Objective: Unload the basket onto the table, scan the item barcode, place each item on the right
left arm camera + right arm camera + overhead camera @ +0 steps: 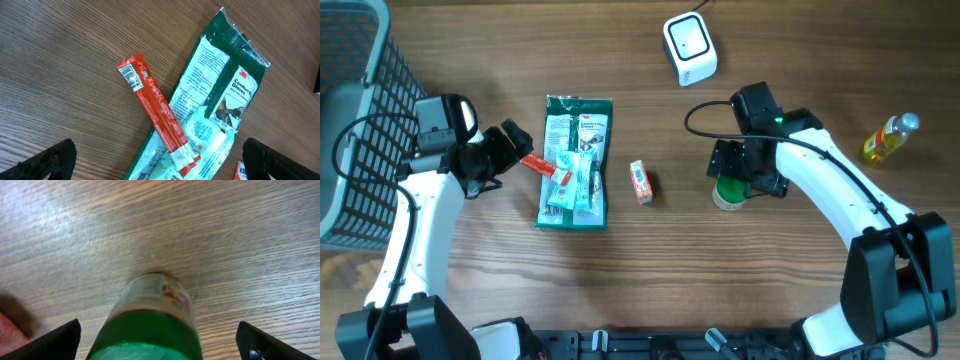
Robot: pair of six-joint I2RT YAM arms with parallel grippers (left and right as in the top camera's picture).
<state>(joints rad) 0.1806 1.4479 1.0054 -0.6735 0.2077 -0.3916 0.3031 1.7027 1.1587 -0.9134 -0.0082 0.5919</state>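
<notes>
1. Toward the right of the table (800,300), the right claw (735,172) hangs straight over a green-lidded jar (150,305). The jar stands upright on the wood. The claw's two fingers are spread wide to either side of the lid and clear of it, so the claw is released and grasps nothing.
2. That straddling pose suits a grip from above on the lid or shoulder. I judge the jar to be the item being dealt with, though the pictures do not settle whether the claw is arriving or leaving.
3. The white scanner (690,48) sits at the far edge, well apart from the jar, its face turned up and outward. An item probably has to be carried there and tilted so its code meets that face.
4. The jar's label shows print on the near side, but no barcode can be made out (too blurred).
5. Over on the left, the left claw (512,143) is also released and empty. It points at a red stick packet (155,112) lying slantwise across a green gloves pack (220,85). The packet's barcode (131,77) faces up, so it reads as a ready next candidate.
6. A small box (640,182) lies between the two arms. A yellow bottle (888,138) lies at the far right and a basket (370,130) stands at the left edge.
</notes>
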